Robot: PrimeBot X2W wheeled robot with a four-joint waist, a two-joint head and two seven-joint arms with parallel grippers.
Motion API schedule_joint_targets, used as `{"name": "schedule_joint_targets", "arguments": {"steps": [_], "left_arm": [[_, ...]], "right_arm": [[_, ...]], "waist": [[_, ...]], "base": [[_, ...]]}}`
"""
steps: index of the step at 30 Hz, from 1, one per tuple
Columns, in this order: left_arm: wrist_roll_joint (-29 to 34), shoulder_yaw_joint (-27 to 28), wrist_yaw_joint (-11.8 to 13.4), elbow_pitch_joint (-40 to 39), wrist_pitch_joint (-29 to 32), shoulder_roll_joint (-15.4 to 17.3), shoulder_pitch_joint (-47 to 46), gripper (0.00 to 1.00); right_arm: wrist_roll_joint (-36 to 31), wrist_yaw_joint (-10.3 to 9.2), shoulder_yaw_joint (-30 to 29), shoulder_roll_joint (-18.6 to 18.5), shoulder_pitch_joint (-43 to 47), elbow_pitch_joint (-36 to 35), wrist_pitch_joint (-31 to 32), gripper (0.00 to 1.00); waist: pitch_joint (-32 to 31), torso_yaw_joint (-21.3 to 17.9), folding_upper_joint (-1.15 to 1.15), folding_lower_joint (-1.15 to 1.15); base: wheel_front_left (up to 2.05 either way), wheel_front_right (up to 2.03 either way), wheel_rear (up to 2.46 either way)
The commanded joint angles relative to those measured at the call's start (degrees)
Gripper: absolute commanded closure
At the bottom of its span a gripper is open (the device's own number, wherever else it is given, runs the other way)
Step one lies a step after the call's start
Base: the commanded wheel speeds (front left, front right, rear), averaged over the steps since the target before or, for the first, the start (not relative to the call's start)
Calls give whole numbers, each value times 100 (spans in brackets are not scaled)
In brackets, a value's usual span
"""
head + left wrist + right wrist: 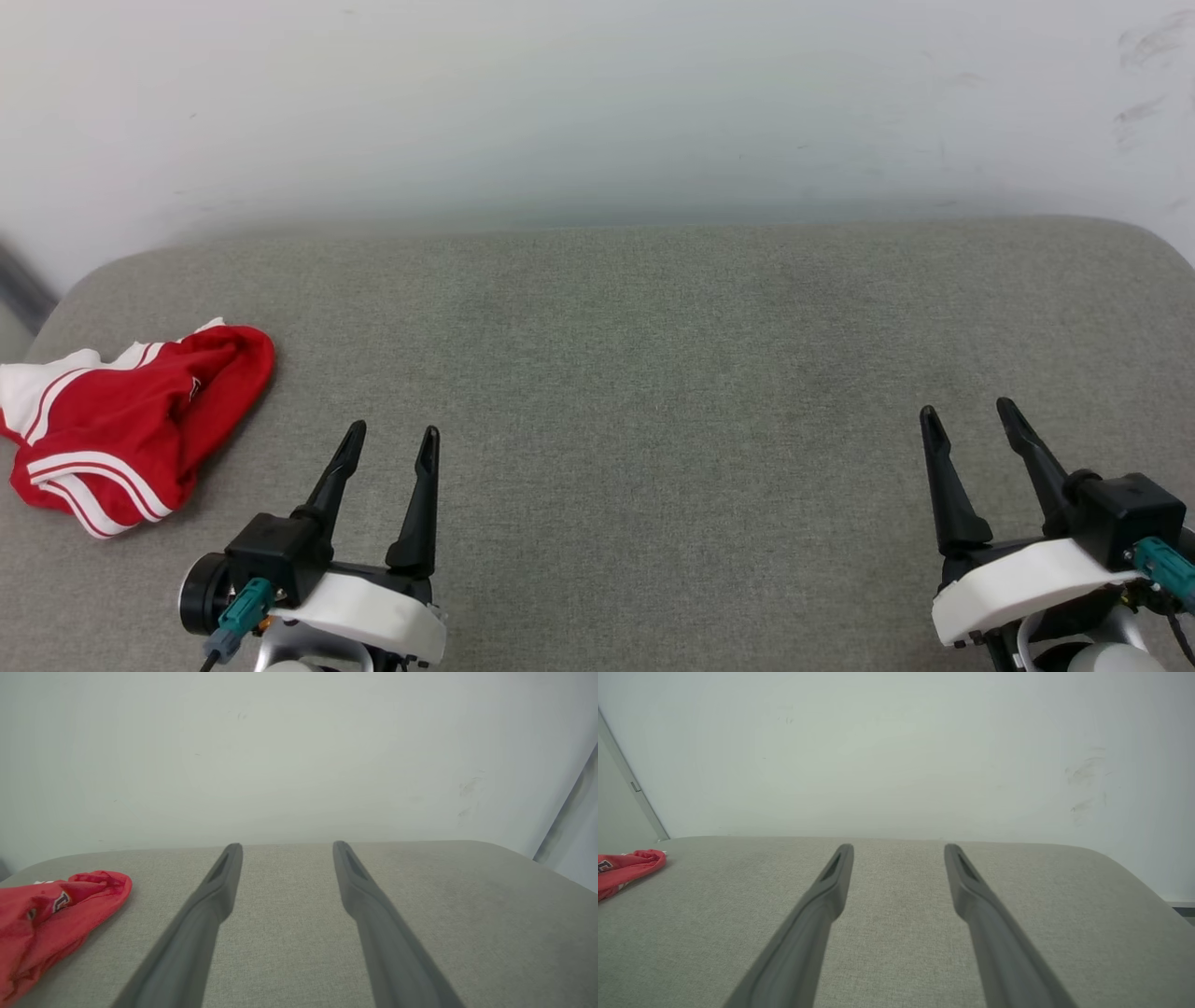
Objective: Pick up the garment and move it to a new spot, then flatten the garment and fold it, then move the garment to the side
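Observation:
The garment (131, 425) is a crumpled red shirt with white sleeve cloth and red-and-white striped trim, bunched at the far left of the grey cushioned surface (653, 373). In the left wrist view the garment (51, 914) lies at the lower left; in the right wrist view the garment (623, 870) sits at the left edge. My left gripper (392, 434) hovers open just right of the garment, apart from it, nothing between its fingers. Far to the right, my right gripper (966, 413) is open and holds nothing.
A pale wall (597, 112) rises right behind the surface's far edge. The surface has rounded far corners, left (84, 280) and right (1148, 233). A dark strip (19, 280) runs down past the left corner.

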Motion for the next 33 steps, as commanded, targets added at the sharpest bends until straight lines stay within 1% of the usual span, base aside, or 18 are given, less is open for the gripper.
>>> {"name": "schedule_joint_targets", "arguments": {"steps": [1,8,22,27,30,31,33], "left_arm": [[103,5,2,0,-46,-3,52,0],[265,33,2,100,-118,-32,62,0],[131,96,2,245,-111,-69,24,0],[194,168,2,260,-111,-81,-73,0],[194,234,3,238,-109,-97,-85,0],[194,234,3,238,-109,-97,-85,0],[248,293,5,221,-105,-102,-105,0]], "right_arm": [[-118,-2,6,20,18,-35,-28,0],[-277,-2,12,21,33,-15,-110,0],[-83,-2,-10,21,6,69,-132,0],[-105,-2,33,21,-24,15,-135,0],[-10,-2,120,21,-47,-48,-143,0],[-10,-2,120,21,-47,-48,-143,0],[-5,-2,216,21,-40,-96,-111,0]], "waist": [[-1,2,0,0],[-10,15,0,0],[-31,101,0,0],[-25,308,0,0],[-26,486,0,0],[-26,486,0,0],[-29,717,0,0]], "base": [[0,0,0],[0,0,0],[0,0,0],[0,0,0],[0,0,0],[0,0,0],[0,0,0]]}}
